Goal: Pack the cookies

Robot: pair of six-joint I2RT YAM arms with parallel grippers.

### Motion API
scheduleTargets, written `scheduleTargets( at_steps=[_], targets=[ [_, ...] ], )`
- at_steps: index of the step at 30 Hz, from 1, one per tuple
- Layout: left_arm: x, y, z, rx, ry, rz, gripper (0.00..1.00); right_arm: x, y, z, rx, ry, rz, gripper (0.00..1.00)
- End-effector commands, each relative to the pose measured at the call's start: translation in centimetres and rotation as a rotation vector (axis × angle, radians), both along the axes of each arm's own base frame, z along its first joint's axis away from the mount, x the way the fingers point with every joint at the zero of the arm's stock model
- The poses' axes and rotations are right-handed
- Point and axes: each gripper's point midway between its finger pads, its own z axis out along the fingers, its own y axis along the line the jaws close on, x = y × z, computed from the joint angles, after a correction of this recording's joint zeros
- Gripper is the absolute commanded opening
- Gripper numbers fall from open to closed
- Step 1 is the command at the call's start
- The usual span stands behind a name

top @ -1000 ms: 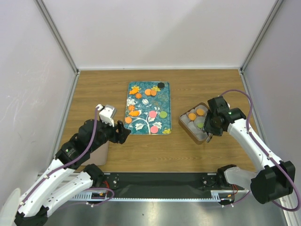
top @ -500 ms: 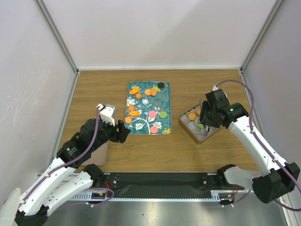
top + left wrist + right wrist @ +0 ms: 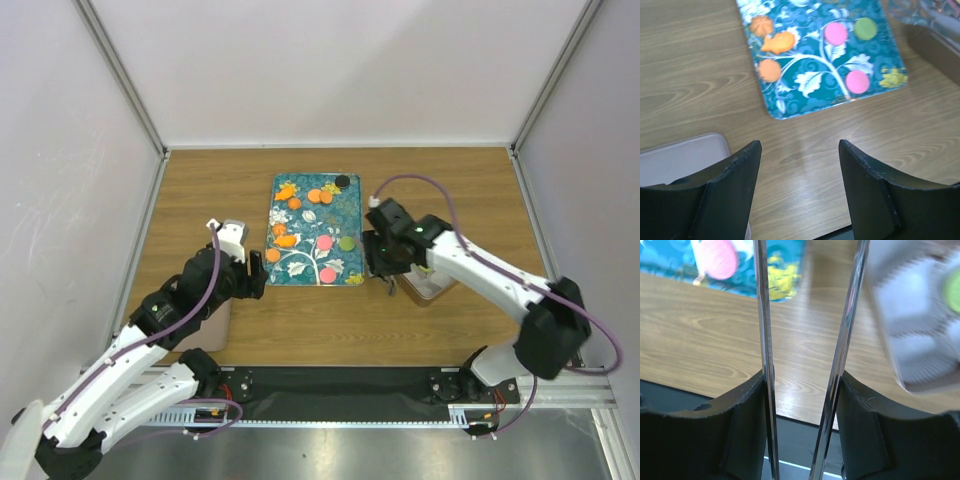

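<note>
I see my left gripper (image 3: pixel 799 150) parted, empty, toward the wooden surface's (image 3: pixel 455 185) near-left corner; right gripper (image 3: pixel 807 275) holding metal tongs, beside the teal floral tray (image 3: pixel 346 207).

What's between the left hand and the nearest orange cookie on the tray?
Only bare table and the tray edge before the orange cookie, per the left wrist view.

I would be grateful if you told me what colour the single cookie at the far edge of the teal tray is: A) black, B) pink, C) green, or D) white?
A, since the cookie lying at the far edge of the teal tray in the top view is plainly black.
</note>
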Motion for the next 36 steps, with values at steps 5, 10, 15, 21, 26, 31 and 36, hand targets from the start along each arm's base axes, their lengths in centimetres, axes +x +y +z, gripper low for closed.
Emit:
scheduleTargets(
  at_steps=[5, 10, 15, 21, 26, 31, 36],
  targets=[
    [0.5, 1.6, 1.8, -0.007, -0.034, 0.114, 0.70, 1.8, 6.4, -0.8, -0.024, -0.029, 0.188, 0.55],
    [0.4, 1.6, 1.8, -0.018, -0.048, 0.108, 0.70, 2.5, 6.5, -1.6, -0.084, -0.029, 0.183, 0.56],
    [0.4, 1.3, 1.8, -0.022, -0.049, 0.088, 0.70, 2.7, 6.1, -1.2, -0.098, -0.033, 0.166, 0.56],
    [0.3, 1.0, 1.8, -0.029, -0.055, 0.067, 0.70, 2.5, 5.8, -1.8, -0.128, -0.018, 0.156, 0.56],
    [0.2, 0.9, 1.9, -0.034, -0.060, 0.060, 0.70, 2.3, 5.5, -2.5, -0.145, -0.001, 0.148, 0.55],
    [0.1, 1.0, 2.1, -0.042, -0.068, 0.059, 0.70, 2.2, 5.6, -3.1, -0.148, 0.013, 0.149, 0.54],
    [0.1, 1.0, 2.2, -0.045, -0.070, 0.056, 0.70, 2.1, 5.3, -3.5, -0.166, 0.018, 0.145, 0.52]
  ],
)
